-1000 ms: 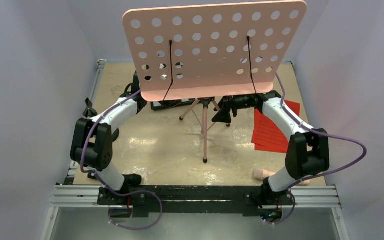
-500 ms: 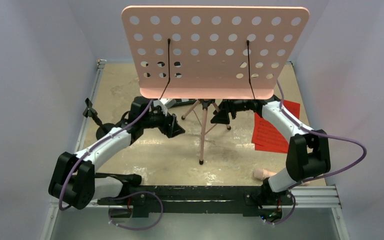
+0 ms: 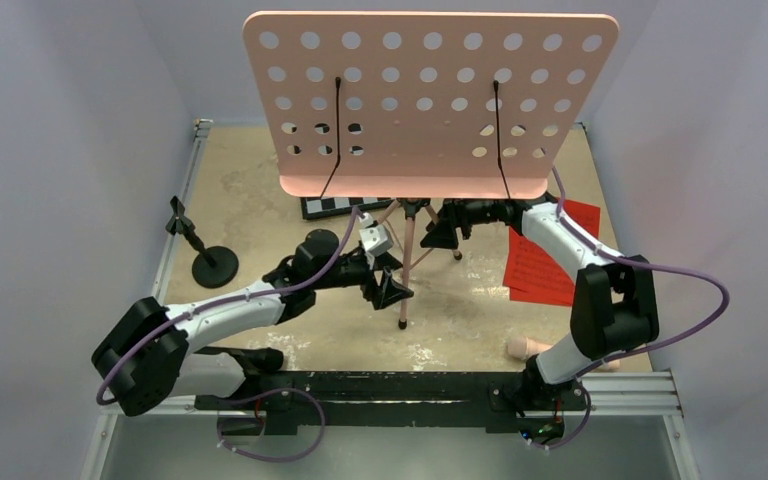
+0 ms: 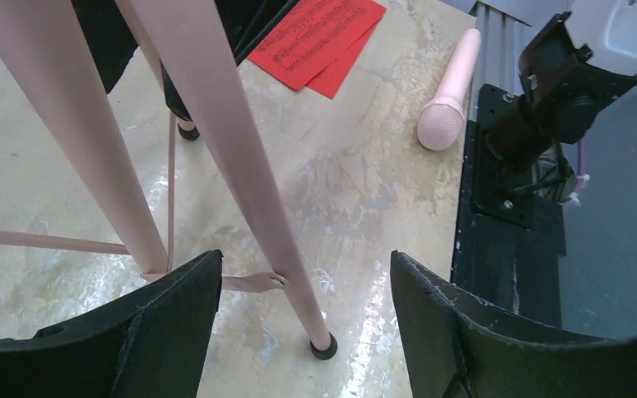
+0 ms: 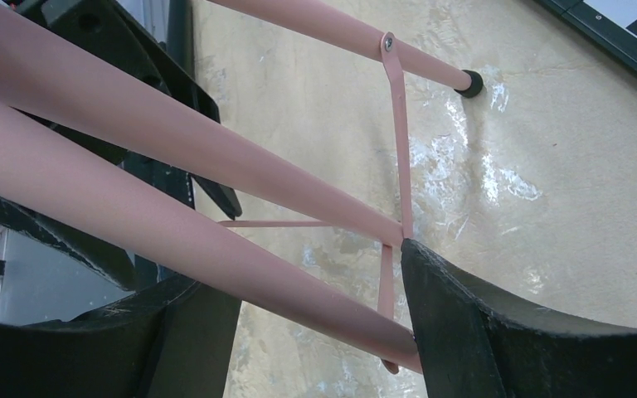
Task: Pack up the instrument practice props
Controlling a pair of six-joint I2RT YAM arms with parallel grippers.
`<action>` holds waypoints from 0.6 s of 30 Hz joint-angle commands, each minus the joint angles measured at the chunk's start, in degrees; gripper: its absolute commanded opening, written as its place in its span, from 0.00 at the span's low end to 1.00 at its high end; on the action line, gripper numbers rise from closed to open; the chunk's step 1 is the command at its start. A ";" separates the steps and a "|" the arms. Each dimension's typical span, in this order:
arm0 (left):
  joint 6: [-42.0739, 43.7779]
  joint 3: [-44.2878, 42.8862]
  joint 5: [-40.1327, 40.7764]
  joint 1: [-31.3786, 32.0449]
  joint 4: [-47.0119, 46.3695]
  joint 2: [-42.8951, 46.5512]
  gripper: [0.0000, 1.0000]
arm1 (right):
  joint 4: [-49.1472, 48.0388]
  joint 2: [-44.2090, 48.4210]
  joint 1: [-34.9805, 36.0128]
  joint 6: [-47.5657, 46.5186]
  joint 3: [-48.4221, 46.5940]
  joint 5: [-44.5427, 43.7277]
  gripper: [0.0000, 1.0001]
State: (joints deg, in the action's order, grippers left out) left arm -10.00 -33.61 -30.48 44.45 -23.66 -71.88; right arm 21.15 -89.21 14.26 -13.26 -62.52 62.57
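Left tool [image 4: 303,265] and right tool [image 5: 299,274] gape wide, each straddling legs of the pink music stand [image 3: 430,100].

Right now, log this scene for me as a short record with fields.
Stand: upright on its legs, holed desk on top
Left gripper: open, jaws either side of one stand leg
Right gripper: open, stand legs between its jaws
Red sheets: lying flat, right of the stand
Microphone: lying at the near right edge
Peg stand: upright, far left
Chessboard: behind the stand, partly hidden
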 commanded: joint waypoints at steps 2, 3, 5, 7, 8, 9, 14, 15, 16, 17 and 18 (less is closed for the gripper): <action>0.43 -1.85 11.77 1.39 -6.78 -3.12 0.77 | 2.49 2.45 0.77 3.65 2.84 0.52 0.71; 1.24 -2.54 14.73 1.35 -5.20 -3.13 0.77 | 2.37 2.65 0.77 3.74 3.11 0.54 0.71; 2.59 -4.13 19.84 1.20 -1.49 -2.80 0.77 | 2.28 2.99 0.75 3.81 3.71 0.73 0.70; 3.37 -5.30 22.21 0.50 2.12 -1.90 0.77 | 2.32 3.46 0.77 3.66 4.25 1.31 0.67; 3.06 -5.36 21.66 -0.31 3.22 -1.24 0.77 | 2.46 3.73 0.82 3.45 4.51 1.67 0.66; 2.68 -5.06 20.14 -1.38 3.59 -0.39 0.77 | 2.56 3.96 0.95 3.31 4.90 1.97 0.66; 6.05 -4.44 18.90 -4.72 8.46 2.88 0.76 | 2.42 4.39 2.65 2.14 7.02 3.75 0.65; 6.95 -4.25 18.51 -5.20 9.19 3.42 0.76 | 2.41 4.32 3.22 1.79 7.44 3.93 0.65; 7.73 -4.01 18.12 -5.72 9.69 3.82 0.76 | 2.41 4.04 3.71 1.41 7.68 4.05 0.65; 8.54 -3.79 17.68 -6.15 10.15 4.26 0.76 | 2.29 3.80 4.13 1.32 7.87 4.05 0.65; 9.50 -3.69 17.25 -6.54 10.59 4.78 0.76 | 1.93 3.63 4.47 1.49 7.98 4.08 0.65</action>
State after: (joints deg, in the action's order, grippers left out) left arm -6.28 -36.16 -18.09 41.47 -13.04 -69.73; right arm 17.58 -85.71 15.64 -12.80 -57.17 62.70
